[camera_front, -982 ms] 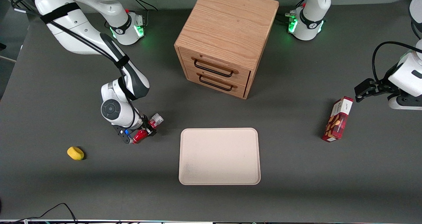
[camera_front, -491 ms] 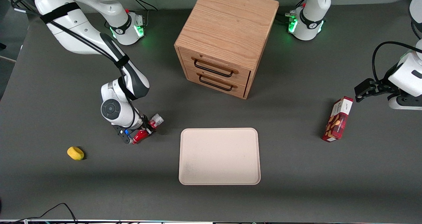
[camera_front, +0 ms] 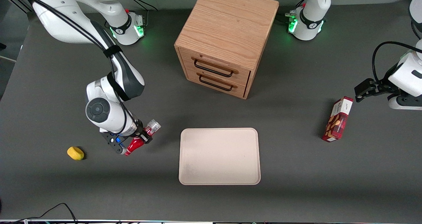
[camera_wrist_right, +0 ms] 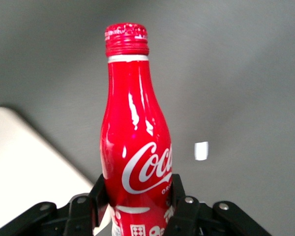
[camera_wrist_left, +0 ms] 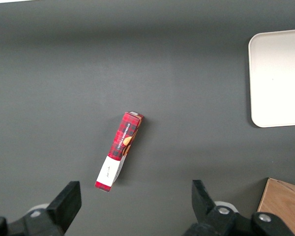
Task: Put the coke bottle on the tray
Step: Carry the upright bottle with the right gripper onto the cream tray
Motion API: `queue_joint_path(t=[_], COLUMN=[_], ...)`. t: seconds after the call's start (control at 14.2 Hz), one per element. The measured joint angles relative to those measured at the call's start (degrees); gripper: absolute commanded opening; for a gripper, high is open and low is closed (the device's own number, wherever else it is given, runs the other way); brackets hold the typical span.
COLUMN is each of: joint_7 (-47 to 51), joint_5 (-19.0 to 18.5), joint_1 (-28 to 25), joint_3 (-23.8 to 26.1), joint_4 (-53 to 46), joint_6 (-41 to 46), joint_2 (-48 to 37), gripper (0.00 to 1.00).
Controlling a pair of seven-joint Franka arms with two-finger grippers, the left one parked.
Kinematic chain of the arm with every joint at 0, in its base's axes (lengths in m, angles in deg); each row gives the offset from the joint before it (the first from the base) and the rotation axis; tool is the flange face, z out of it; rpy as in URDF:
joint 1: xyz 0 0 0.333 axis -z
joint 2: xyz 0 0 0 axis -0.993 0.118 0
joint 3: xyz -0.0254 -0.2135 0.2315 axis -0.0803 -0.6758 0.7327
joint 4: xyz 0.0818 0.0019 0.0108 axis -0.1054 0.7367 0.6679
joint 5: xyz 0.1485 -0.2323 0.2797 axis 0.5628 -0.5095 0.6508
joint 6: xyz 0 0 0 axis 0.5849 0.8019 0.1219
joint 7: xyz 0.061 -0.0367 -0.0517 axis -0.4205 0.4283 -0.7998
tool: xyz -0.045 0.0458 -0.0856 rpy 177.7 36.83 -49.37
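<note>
My right gripper (camera_front: pixel 142 139) is shut on the coke bottle (camera_front: pixel 138 139), a slim red bottle with white script, and holds it lying level above the table. Its clear base points toward the wooden drawer unit and its red cap toward the front camera. In the right wrist view the coke bottle (camera_wrist_right: pixel 135 147) sits clamped between my black fingers (camera_wrist_right: pixel 174 194), with my gripper (camera_wrist_right: pixel 136 196) around its lower body. The cream tray (camera_front: pixel 219 156) lies flat on the table, beside the gripper toward the parked arm's end. A corner of the tray (camera_wrist_right: pixel 29 167) shows under the bottle.
A wooden drawer unit (camera_front: pixel 225 39) with two black handles stands farther from the front camera than the tray. A yellow lemon (camera_front: pixel 75 153) lies toward the working arm's end. A red snack box (camera_front: pixel 338 119) lies toward the parked arm's end.
The right arm has lifted the coke bottle off the table and drawn it slightly nearer the front camera and toward the working arm's end. The tray and the other objects have not moved.
</note>
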Motion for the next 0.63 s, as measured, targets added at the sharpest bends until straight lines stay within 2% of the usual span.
queue_joint_path(t=[0.28,0.49,0.63], joint_7=[-16.45,-22.65,-27.06], joint_5=[-0.06,-0.06,-0.07], joint_1=[-0.72,-4.48,-8.46], joint_3=[2.46,2.69,2.50], joint_4=[-8.40,-15.96,-21.56], joint_6=[1.36,1.61,1.64], joint_2=[0.85,6.09,12.04], gripper=[0.12,0.12,0.04])
